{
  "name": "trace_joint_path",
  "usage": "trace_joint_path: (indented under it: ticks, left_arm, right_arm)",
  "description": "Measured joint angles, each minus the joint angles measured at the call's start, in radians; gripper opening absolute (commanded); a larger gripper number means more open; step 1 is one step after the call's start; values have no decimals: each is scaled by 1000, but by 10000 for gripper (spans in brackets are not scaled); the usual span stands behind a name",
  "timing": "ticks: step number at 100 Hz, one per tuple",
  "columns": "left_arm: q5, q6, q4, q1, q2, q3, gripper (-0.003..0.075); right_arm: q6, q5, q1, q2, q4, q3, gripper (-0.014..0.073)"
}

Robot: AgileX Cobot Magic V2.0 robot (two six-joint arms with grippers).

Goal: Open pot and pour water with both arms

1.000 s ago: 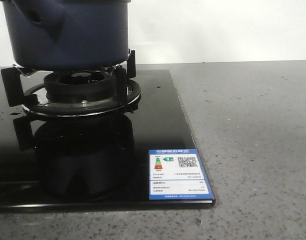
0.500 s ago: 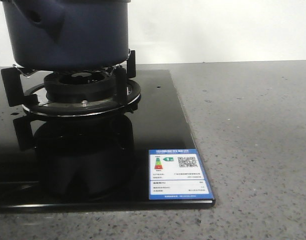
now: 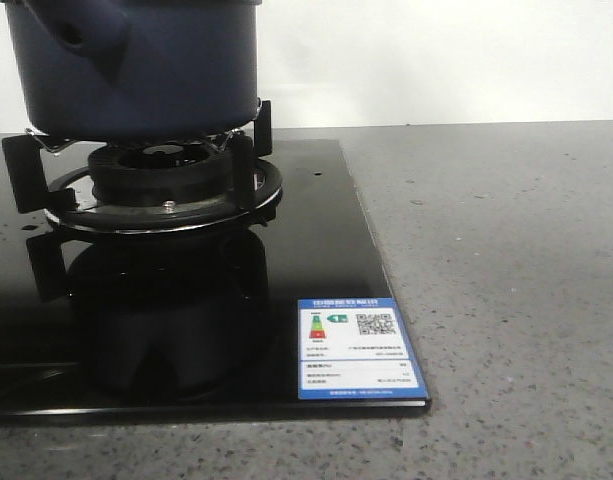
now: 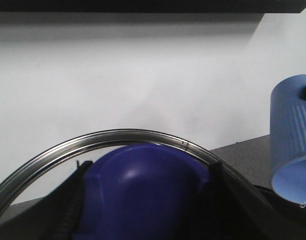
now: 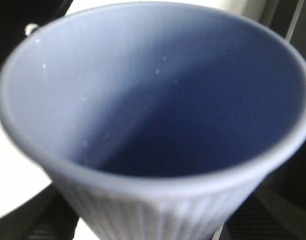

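You have the pot seated on the burner grate at about 10 o'clock in the front view, its top cropped, so from there you cannot confirm whether it is uncovered. In the left wrist view the left pincer is closed around a blue knob ringed by a metal-rimmed glass lid, seen against the white wall; judged, you are holding the lid aside so the pot mouth is free. The ribbed light blue cup hangs at 3 o'clock in that view, tipped mouth-down with a drop at its rim, which suggests pouring is underway or just finished. The right wrist view is filled by the cup's interior, apparently empty; the right pincer is visible at the bottom corners, closed around the cup. The black glass hob carries an energy label at 5 o'clock; the grey speckled surface extends toward 3 o'clock, meeting the plain wall behind.
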Motion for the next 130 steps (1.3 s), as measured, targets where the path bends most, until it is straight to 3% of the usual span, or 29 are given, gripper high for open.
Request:
trace_joint_path:
  ticks: [25, 55, 74, 89, 100, 116, 130]
  left_arm:
    - [0, 0, 0, 0, 0, 0, 316]
    - [26, 0, -16, 0, 0, 0, 316]
    - [61, 0, -37, 0, 0, 0, 316]
    - [74, 0, -46, 0, 0, 0, 316]
    - [87, 0, -55, 0, 0, 0, 316]
    - [110, 11, -86, 0, 0, 0, 316]
    - [129, 17, -109, 0, -1, 0, 316]
  right_arm:
    - [16, 0, 0, 0, 0, 0, 392]
    - [292, 0, 0, 0, 14, 0, 392]
    - [568, 57, 0, -13, 17, 0, 392]
    - [909, 191, -2, -62, 31, 0, 392]
    - [1119, 261, -30, -119, 114, 0, 392]
    - [1213, 302, -123, -224, 336, 41, 392]
    - [1310, 264, -224, -322, 402, 193, 392]
